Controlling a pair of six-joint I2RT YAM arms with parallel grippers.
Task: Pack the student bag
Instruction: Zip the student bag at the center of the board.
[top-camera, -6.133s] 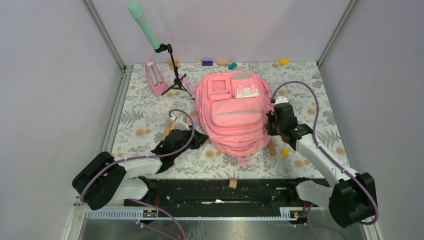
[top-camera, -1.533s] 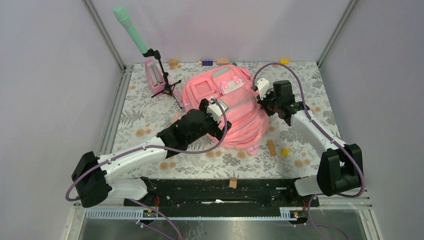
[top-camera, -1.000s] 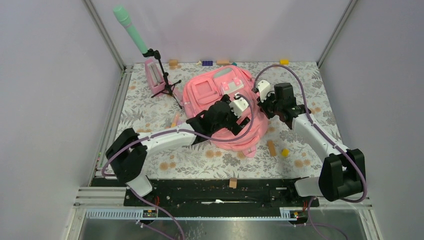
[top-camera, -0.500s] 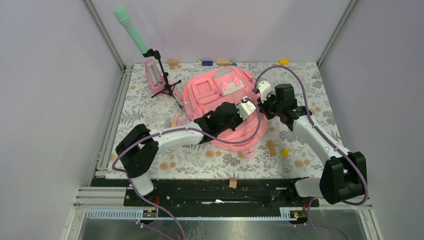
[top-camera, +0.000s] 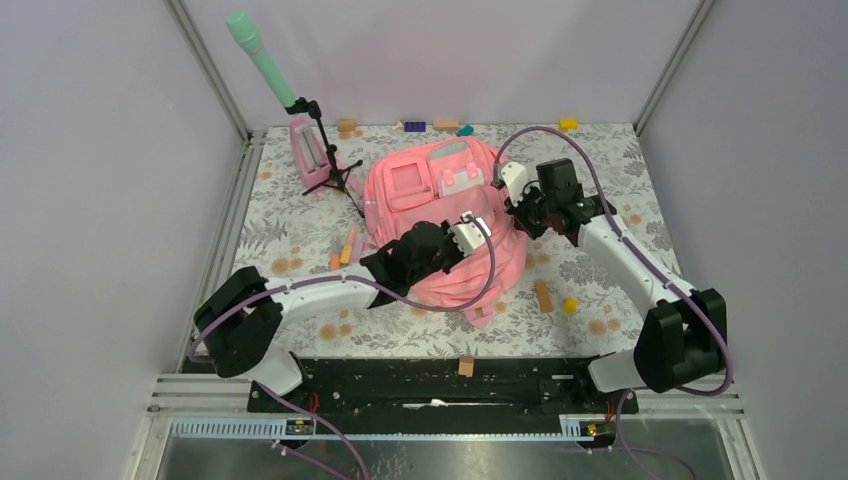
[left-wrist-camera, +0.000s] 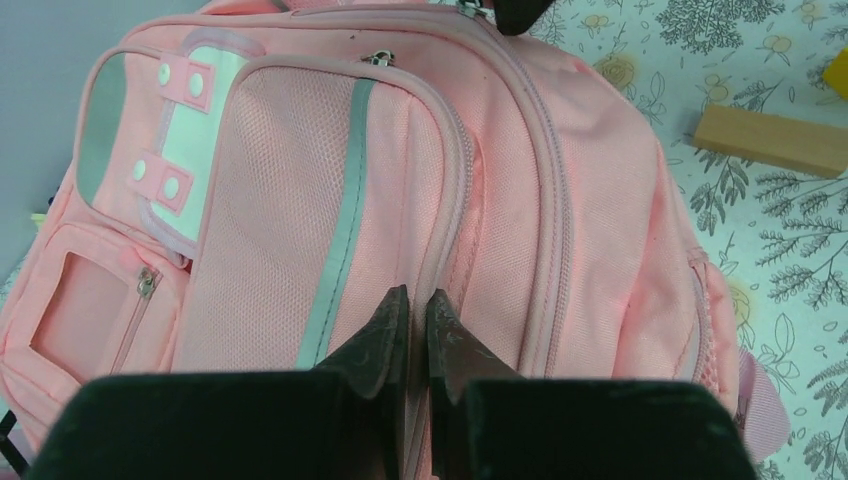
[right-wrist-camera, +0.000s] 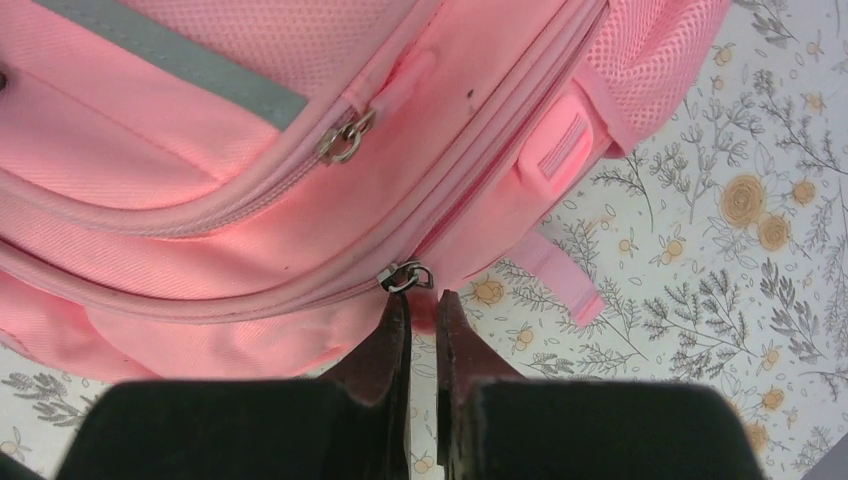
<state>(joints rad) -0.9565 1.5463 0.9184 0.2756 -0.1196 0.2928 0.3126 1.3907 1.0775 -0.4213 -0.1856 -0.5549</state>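
Well, at my far left a mint-green microphone (top-camera: 262, 45) tilts on its stand (top-camera: 330, 160), with the pink metronome (top-camera: 305, 150) just beside it on the floral bench (top-camera: 290, 240). My left end effector (left-wrist-camera: 415, 305) has its fingers together, tips set against the student bag (top-camera: 430, 185) in the crease beside the front pocket (left-wrist-camera: 280, 200) with the grey strip (left-wrist-camera: 340, 230); whether they pinch fabric I cannot tell. The bag lies mid-bench, front face up. My right end effector (right-wrist-camera: 420, 305) is clamped on a pink pull tab (right-wrist-camera: 424, 312) below a metal zip slider (right-wrist-camera: 404, 276) on the bag's right side. Further right, a wooden block (top-camera: 543, 296) and a yellow cube (top-camera: 569, 305) lie near each other, apart from the bag.
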